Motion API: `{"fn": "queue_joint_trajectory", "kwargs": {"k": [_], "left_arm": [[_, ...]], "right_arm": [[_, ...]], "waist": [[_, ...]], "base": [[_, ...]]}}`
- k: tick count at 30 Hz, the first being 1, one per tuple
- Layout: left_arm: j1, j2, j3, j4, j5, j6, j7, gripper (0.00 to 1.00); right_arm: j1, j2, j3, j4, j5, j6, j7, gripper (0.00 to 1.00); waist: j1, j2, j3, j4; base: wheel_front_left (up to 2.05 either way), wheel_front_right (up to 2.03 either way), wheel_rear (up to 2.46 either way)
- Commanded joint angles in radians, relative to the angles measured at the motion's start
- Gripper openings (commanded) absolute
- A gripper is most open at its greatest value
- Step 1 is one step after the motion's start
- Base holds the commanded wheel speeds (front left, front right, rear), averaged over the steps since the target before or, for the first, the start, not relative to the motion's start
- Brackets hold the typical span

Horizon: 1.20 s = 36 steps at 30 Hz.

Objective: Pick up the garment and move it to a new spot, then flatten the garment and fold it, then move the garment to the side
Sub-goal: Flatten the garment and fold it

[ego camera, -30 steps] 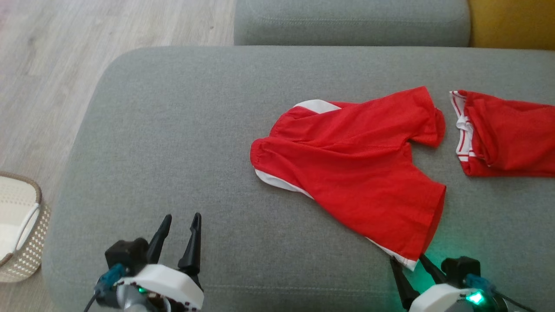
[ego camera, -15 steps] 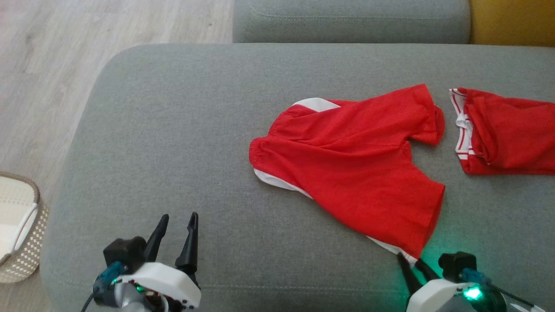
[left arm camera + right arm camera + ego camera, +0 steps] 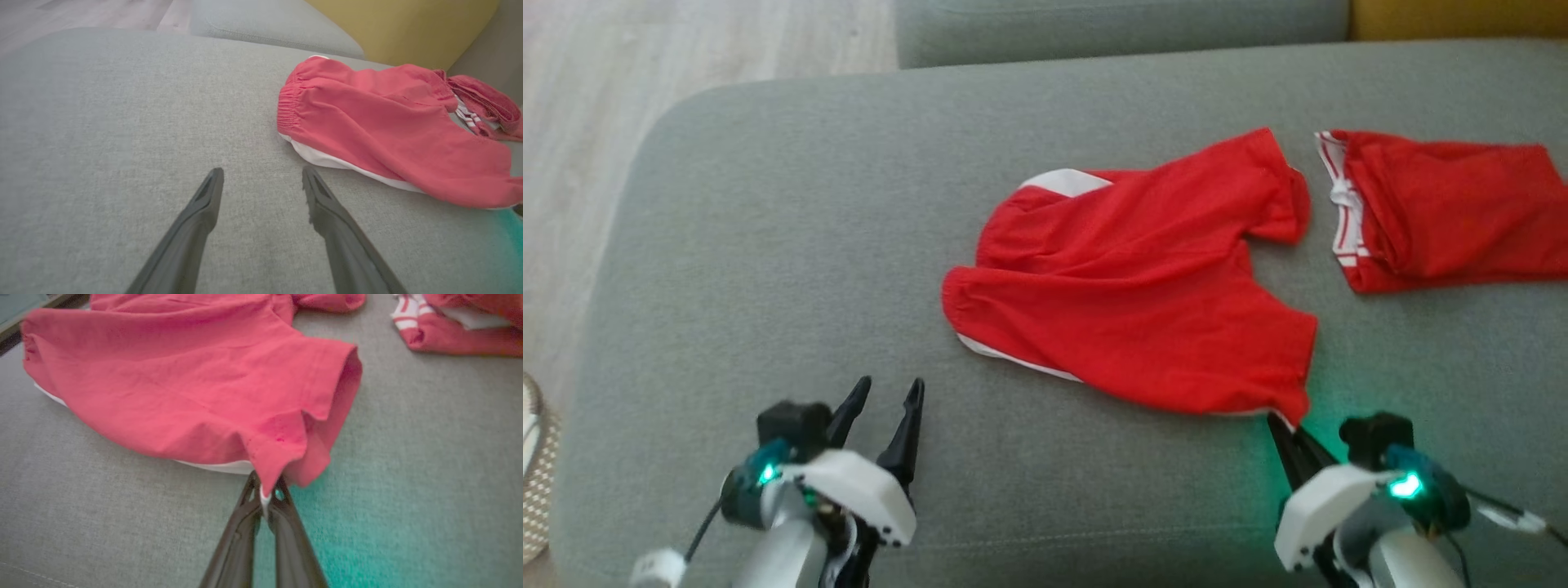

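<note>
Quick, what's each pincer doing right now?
Left pincer: open, holding nothing.
Right pincer: shut on a corner of the red shorts.

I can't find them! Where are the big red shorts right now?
In the head view, the red shorts lie on the grey sofa cushion, right of centre, just left of a folded red garment; the right gripper pinches their nearest corner.

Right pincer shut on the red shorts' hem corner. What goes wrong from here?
1. The right pincer grips only a corner tip of the red shorts; it may slip on lifting.
2. The left pincer is open, off the cloth, so a one-corner lift may bunch them.
3. The second red garment lies close by; a drag might catch it.
</note>
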State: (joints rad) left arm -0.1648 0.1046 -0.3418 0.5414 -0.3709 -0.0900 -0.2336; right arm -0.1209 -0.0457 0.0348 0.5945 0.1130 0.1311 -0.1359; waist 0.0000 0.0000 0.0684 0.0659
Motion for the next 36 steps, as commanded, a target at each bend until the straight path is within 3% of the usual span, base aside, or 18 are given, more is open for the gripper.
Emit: {"fn": "queue_joint_trajectory", "kwargs": {"k": [1, 16, 25, 34, 35, 36], "left_arm": [[-0.073, 0.012, 0.019, 0.007, -0.002, -0.015, 0.007, 1.00], [-0.284, 0.002, -0.093, 0.259, -0.072, -0.040, -0.012, 1.00], [-0.363, 0.013, -0.181, 0.313, -0.120, -0.040, -0.025, 1.00], [-0.391, 0.024, -0.208, 0.332, -0.130, -0.041, -0.028, 1.00], [-0.391, 0.023, -0.216, 0.334, -0.131, -0.041, -0.028, 0.87], [-0.392, 0.023, -0.225, 0.336, -0.131, -0.041, -0.028, 0.22]], "right_arm": [[-0.046, -0.004, 0.029, -0.046, -0.007, 0.000, 0.009, 0.00], [-0.088, -0.004, 0.081, -0.126, 0.010, 0.000, 0.050, 0.00], [-0.098, -0.004, 0.071, -0.143, 0.009, 0.000, 0.054, 0.00], [-0.101, -0.004, 0.061, -0.146, 0.004, 0.000, 0.057, 0.00], [-0.102, -0.004, 0.060, -0.146, 0.003, 0.000, 0.058, 0.00], [-0.103, -0.004, 0.058, -0.146, 0.002, 0.000, 0.058, 0.00]], "waist": [[0.0000, 0.0000, 0.020, -0.024], [0.0000, 0.0000, 0.102, -0.082], [0.0000, 0.0000, 0.136, -0.102], [0.0000, 0.0000, 0.145, -0.104], [0.0000, 0.0000, 0.145, -0.103], [0.0000, 0.0000, 0.145, -0.102]], "base": [[0.00, 0.00, 0.00], [0.00, 0.00, 0.00], [0.00, 0.00, 0.00], [0.00, 0.00, 0.00], [0.00, 0.00, 0.00], [0.00, 0.00, 0.00]]}}
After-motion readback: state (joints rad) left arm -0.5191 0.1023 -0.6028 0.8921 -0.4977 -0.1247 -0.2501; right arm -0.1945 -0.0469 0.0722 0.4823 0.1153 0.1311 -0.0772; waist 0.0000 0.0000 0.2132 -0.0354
